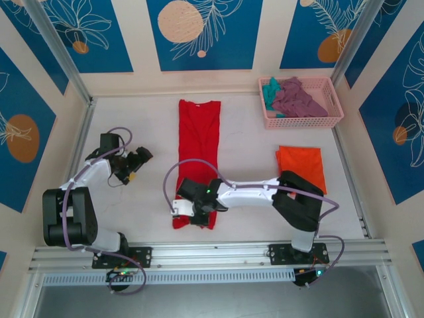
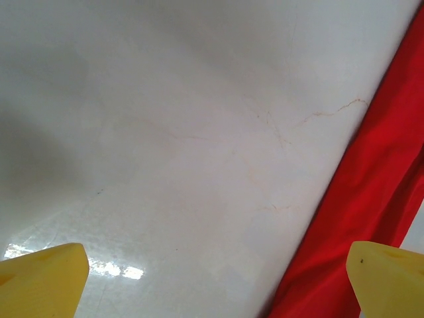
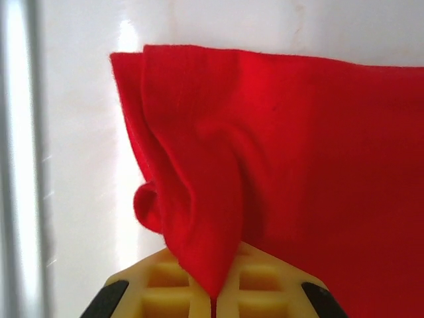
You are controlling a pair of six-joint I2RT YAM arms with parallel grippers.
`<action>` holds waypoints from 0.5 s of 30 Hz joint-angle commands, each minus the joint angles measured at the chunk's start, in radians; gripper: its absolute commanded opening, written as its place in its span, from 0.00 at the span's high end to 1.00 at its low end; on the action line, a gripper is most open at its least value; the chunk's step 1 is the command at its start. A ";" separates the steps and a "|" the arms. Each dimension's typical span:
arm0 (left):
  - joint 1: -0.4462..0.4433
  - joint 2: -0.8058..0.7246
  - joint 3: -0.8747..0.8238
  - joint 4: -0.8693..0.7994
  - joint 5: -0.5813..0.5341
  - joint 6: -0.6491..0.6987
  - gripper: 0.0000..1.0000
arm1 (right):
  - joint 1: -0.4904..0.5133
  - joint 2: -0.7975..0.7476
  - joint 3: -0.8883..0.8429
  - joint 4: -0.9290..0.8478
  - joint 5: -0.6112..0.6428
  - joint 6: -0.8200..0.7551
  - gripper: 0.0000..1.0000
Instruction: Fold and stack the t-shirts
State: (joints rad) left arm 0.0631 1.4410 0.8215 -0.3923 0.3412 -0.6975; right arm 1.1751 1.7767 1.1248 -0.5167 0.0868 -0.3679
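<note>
The bright red t-shirt [image 1: 199,139] lies folded into a long narrow strip down the middle of the table. My right gripper [image 1: 201,211] is at its near end, shut on a pinched fold of the red cloth [image 3: 298,152]; the yellow fingers [image 3: 165,291] meet with the cloth between them at the gripper [image 3: 213,301]. My left gripper [image 1: 140,159] hovers open over bare table left of the strip, with its yellow fingertips [image 2: 40,278] wide apart around the gripper's middle [image 2: 213,285] and the red shirt's edge [image 2: 371,199] at the right. The orange t-shirt [image 1: 301,165] lies folded at the right.
A pink lattice basket [image 1: 331,119] at the back right holds the crumpled mauve-purple t-shirt [image 1: 298,99] and the teal t-shirt [image 1: 269,89]. Metal rails run along the table's sides and near edge [image 1: 199,252]. The right arm stretches across the near table.
</note>
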 commanded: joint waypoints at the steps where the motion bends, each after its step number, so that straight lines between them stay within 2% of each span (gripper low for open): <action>1: -0.016 -0.003 -0.012 0.025 0.030 -0.002 0.00 | -0.001 -0.099 -0.026 -0.132 -0.112 0.033 1.00; 7: -0.029 0.012 0.007 0.029 0.027 -0.003 0.00 | -0.078 -0.153 0.028 -0.196 -0.075 -0.061 1.00; 15: -0.029 0.018 0.016 0.022 0.028 0.003 0.00 | -0.234 -0.048 0.200 -0.181 0.007 -0.251 1.00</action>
State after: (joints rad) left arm 0.0425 1.4452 0.8207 -0.3767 0.3450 -0.6994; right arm 0.9836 1.6894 1.2671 -0.6952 0.0658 -0.5251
